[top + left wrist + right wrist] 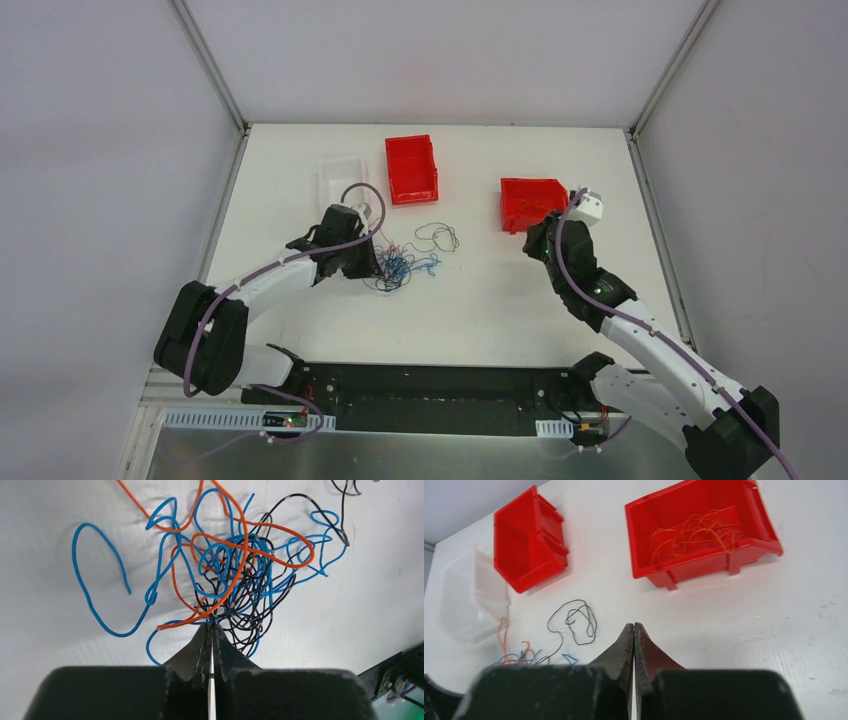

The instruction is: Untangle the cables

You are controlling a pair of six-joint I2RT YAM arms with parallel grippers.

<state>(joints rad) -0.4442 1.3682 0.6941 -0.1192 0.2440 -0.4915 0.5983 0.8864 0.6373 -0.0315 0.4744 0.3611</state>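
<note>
The cables are a loose knot of thin blue, orange and black wires on the white table, seen left of centre in the top view. My left gripper is at the knot's near edge, jaws pressed together and pinching strands at the very tips; in the top view it sits just left of the knot. One black cable lies in curls apart from the knot. My right gripper is shut on nothing, hovering over bare table beside the right red bin.
A red bin and a clear white bin stand behind the knot. Another red bin at the right holds orange wires. Grey walls close off the table's sides.
</note>
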